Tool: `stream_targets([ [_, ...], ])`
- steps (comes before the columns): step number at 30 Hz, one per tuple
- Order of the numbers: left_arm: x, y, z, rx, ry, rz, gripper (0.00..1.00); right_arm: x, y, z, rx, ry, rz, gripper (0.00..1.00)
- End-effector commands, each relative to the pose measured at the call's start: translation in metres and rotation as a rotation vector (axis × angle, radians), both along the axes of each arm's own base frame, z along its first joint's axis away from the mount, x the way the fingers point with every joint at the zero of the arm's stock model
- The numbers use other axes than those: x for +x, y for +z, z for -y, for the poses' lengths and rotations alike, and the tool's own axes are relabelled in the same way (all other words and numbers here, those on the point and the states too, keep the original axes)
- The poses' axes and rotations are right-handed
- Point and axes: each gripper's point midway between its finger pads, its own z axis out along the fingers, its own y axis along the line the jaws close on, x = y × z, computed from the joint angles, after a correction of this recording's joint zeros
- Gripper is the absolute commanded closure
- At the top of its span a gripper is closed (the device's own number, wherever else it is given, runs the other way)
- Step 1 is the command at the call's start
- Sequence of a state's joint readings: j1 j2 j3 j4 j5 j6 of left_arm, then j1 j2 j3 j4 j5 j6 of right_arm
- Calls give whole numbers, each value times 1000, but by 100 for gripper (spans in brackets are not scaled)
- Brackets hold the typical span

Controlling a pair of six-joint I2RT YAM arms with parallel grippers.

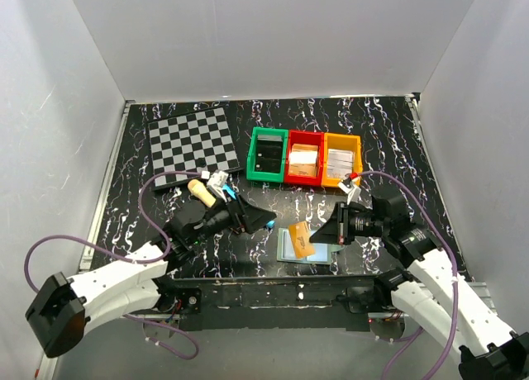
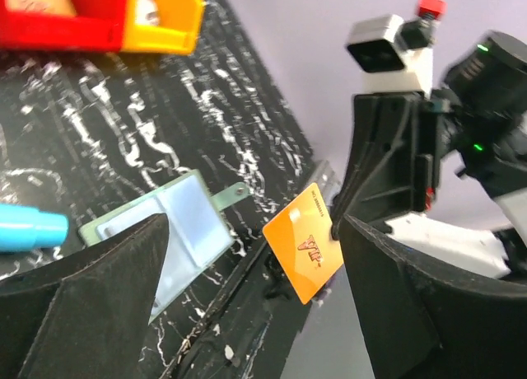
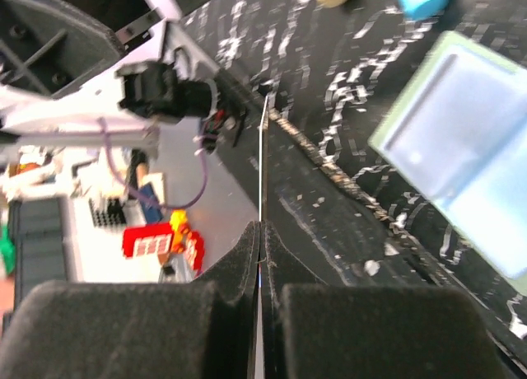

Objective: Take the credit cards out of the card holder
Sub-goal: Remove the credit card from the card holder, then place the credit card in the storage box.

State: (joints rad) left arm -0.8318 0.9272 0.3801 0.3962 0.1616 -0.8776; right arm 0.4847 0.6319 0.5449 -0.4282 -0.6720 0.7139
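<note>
Item: orange credit card (image 2: 306, 243), thin, judged light, stiff and slick-faced; it is pinched by one edge in the closed right gripper (image 3: 261, 239) and held above the black marbled table (image 1: 388, 140). Card holder (image 2: 185, 222): laid open flat just beside it, pale panels up. Left gripper (image 2: 255, 222): jaws spread wide, nothing held. Any remaining card is best taken by an exposed edge, since flat faces may slip.

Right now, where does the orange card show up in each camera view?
Top external: the orange card is low centre, pinched by the right gripper, overlapping the card holder.
Left wrist: centre-right, right gripper at its upper corner.
Right wrist: edge-on, a thin line rising from between the shut jaws.
Shared landmark: the card holder's pale blue inside, left of centre in the left wrist view, far right in the right wrist view.
</note>
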Motion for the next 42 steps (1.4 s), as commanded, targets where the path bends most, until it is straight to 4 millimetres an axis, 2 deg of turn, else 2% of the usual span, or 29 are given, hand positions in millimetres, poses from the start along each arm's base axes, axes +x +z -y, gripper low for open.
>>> stream_targets([
  [1,-35,48,1,-90,-229,273,14,-29,53,-12,160,254,122,99],
  [4,-59,63,5,-130,-384,340,14,-40,63,-14,195,336,122,99],
  [9,-73,66,15,-157,-522,339,15,-51,72,-18,190,409,139,99],
  [14,-88,68,29,-193,-710,290,28,-52,70,-25,163,428,142,99],
  [21,-96,65,29,-209,-781,274,46,-52,69,-29,159,434,154,99],
  [27,-106,63,28,-211,-853,261,50,-49,66,-30,151,429,152,99],
  [31,-110,55,33,-182,-883,235,56,-48,67,-32,154,429,151,99],
  [34,-112,50,39,-161,-889,231,65,-47,69,-33,156,431,157,99],
  [37,-111,48,40,-160,-881,224,71,-47,70,-33,156,434,157,99],
  [39,-111,48,40,-159,-883,223,78,-47,71,-33,158,434,158,99],
  [42,-111,48,40,-160,-884,223,95,-46,71,-34,156,429,162,99],
])
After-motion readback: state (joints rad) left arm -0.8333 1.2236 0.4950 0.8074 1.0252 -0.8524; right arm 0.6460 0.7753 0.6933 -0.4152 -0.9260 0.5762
